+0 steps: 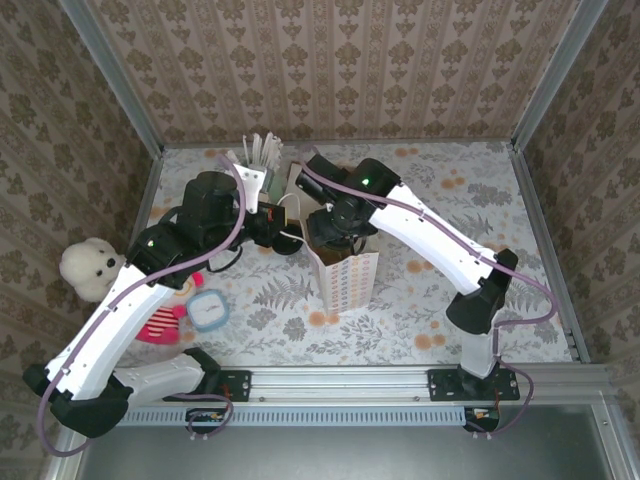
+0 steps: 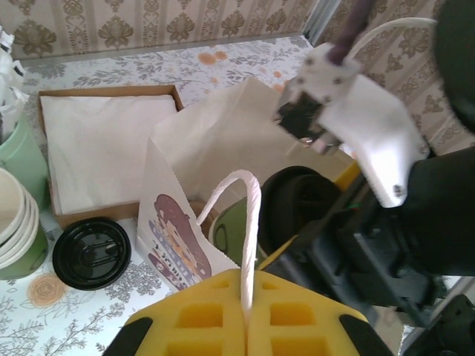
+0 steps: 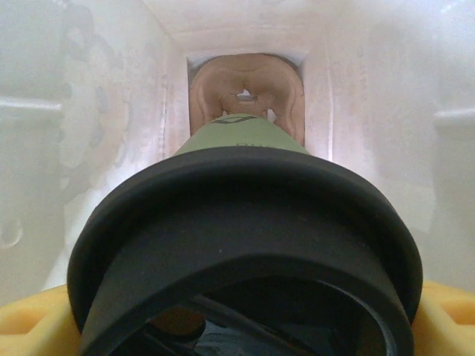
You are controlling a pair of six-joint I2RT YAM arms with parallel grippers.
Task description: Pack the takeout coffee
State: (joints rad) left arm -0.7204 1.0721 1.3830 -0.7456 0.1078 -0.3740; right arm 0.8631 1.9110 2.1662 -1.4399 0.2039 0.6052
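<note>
The takeout coffee (image 3: 239, 215), an olive-green cup under a black lid, hangs inside the white paper bag (image 1: 348, 280). My right gripper (image 3: 237, 319) is shut on it, its yellow fingers (image 3: 30, 322) showing at both sides of the lid. Below the cup a brown pulp carrier (image 3: 245, 85) lies at the bag's bottom. My left gripper (image 2: 249, 311) is shut on the bag's white rope handle (image 2: 252, 222) and holds that side up. In the left wrist view the green cup (image 2: 234, 230) shows through the bag's mouth, beside the right arm.
A loose black lid (image 2: 91, 252), a stack of cream cups (image 2: 15, 222) and a cardboard box of napkins (image 2: 96, 148) sit left of the bag. A plush bear (image 1: 90, 268) and a small blue-rimmed dish (image 1: 208, 312) lie at the front left.
</note>
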